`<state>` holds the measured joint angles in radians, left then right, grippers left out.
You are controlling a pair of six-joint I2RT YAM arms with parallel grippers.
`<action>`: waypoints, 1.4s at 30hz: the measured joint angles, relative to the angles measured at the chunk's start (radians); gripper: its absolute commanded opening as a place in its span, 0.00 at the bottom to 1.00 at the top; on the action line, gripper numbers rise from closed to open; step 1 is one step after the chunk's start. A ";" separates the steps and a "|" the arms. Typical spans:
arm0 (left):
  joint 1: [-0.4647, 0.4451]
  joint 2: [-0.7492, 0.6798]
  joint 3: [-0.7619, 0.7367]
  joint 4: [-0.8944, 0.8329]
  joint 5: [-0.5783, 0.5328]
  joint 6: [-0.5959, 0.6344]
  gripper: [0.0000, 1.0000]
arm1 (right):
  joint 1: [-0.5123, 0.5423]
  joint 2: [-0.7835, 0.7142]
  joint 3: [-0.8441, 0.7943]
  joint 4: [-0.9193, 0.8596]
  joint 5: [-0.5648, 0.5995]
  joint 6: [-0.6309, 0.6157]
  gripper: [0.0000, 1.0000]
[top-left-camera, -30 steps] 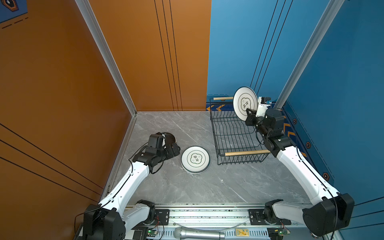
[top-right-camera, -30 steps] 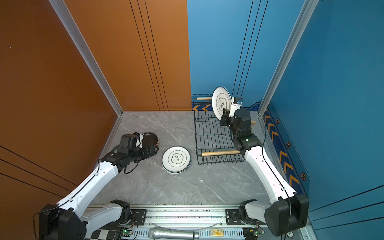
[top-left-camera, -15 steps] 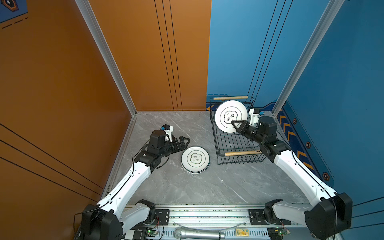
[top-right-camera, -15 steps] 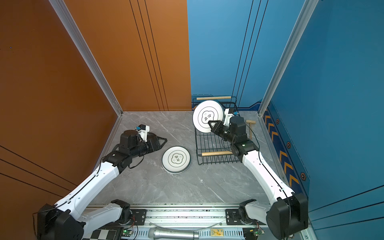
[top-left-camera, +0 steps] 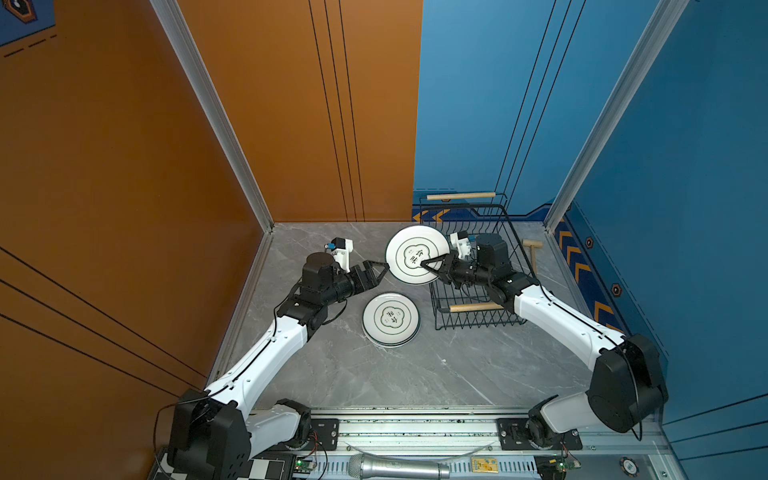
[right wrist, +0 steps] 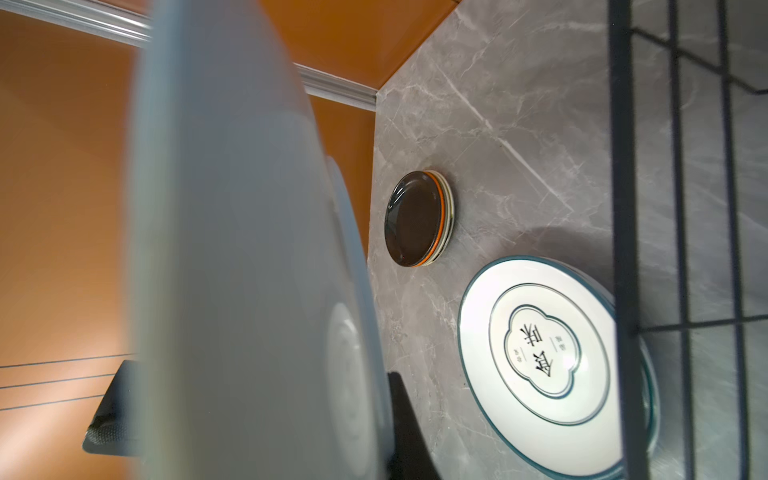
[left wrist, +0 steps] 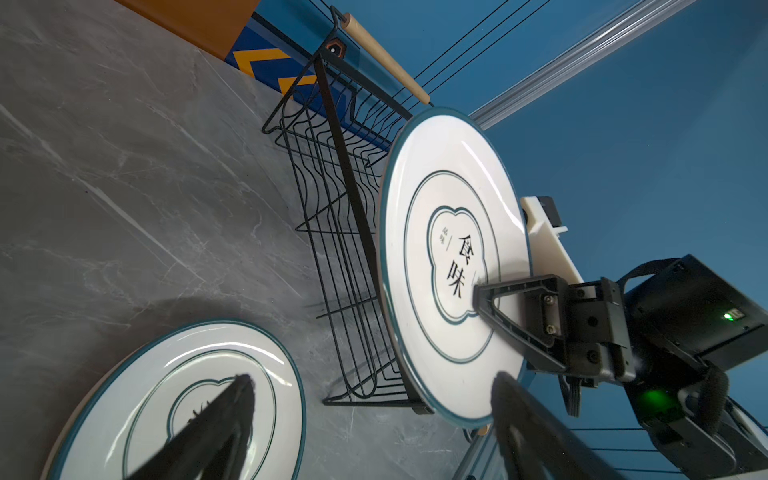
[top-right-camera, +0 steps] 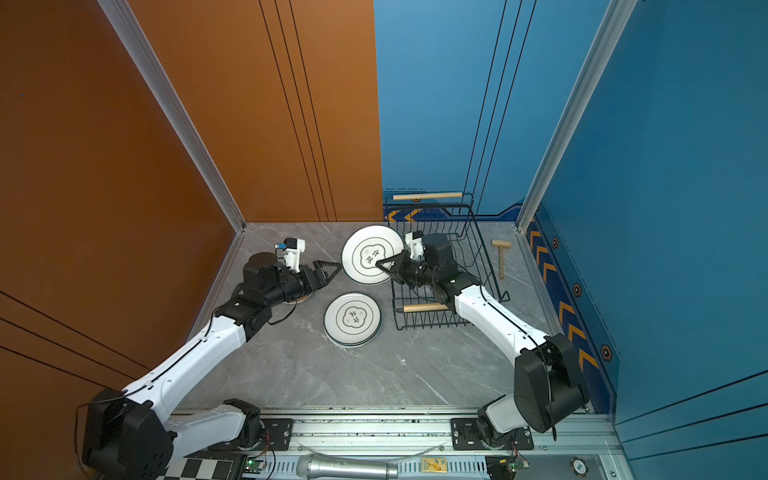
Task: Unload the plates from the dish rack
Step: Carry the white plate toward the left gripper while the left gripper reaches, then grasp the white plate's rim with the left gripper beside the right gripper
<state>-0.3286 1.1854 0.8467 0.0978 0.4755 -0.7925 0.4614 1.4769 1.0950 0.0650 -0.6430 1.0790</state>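
A large white plate [top-left-camera: 417,255] [top-right-camera: 368,253] [left wrist: 449,257] with a dark rim and printed centre hangs tilted just left of the dish rack [top-left-camera: 476,307] [top-right-camera: 424,307] [left wrist: 332,199]. My right gripper [top-left-camera: 428,266] [top-right-camera: 380,264] [right wrist: 257,415] is shut on it. My left gripper [top-left-camera: 380,270] [top-right-camera: 332,270] [left wrist: 372,378] stands open at the plate's left rim, one finger [left wrist: 519,415] by the edge. A stack of like plates [top-left-camera: 390,318] [top-right-camera: 352,318] [right wrist: 548,361] lies on the table. No plate shows in the rack.
A stack of small plates [right wrist: 417,218], black on top with an orange one under it, lies near the orange wall, below my left arm. A wooden mallet [top-left-camera: 532,251] [top-right-camera: 500,253] lies right of the rack. Walls close in the table on three sides.
My right gripper has carried the white plate from above the rack's far end down and to the left. My left gripper has swung from the small plates to the right, up to the plate's rim.
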 measured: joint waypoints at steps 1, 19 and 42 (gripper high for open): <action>0.000 0.008 0.000 0.016 0.005 -0.009 0.87 | 0.006 0.008 0.000 0.014 -0.013 0.011 0.00; 0.019 0.081 0.000 0.190 0.113 -0.127 0.45 | 0.074 0.108 0.032 0.146 -0.140 0.072 0.00; 0.093 0.014 -0.027 0.111 0.153 -0.191 0.00 | 0.122 0.199 0.145 0.089 -0.161 0.018 0.64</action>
<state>-0.2356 1.1992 0.8192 0.2092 0.6289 -0.9836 0.5835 1.6760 1.2400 0.1543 -0.8043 1.0969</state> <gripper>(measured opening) 0.136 0.490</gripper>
